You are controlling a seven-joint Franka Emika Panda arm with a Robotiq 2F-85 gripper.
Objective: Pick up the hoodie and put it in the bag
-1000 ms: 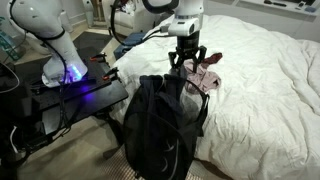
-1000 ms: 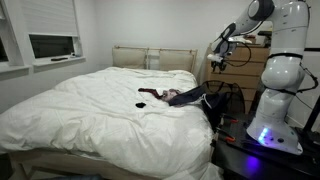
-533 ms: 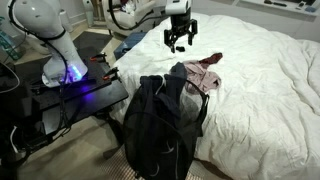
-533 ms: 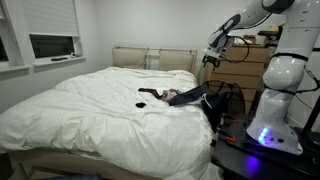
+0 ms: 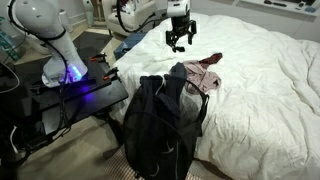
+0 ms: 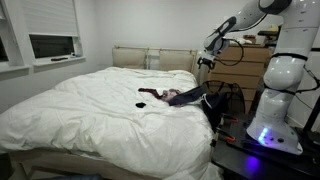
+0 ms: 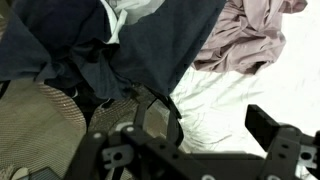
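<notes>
Lifted gripper [image 5: 178,42] well above bag [image 5: 145,140] since a second ago, jaws spread, empty. Released hoodie [image 7: 160,45] into bag, part seemingly draped over rim. Remaining, by judgement: tucking overhang in.

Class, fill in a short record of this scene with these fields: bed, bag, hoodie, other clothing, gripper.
bed: white bedding, rumpled
bag: black mesh, upright against the bed's edge
hoodie: dark, draped over the bag's top
other clothing: pink garment on the bed beside the bag
gripper: open, empty, raised above the bed
</notes>
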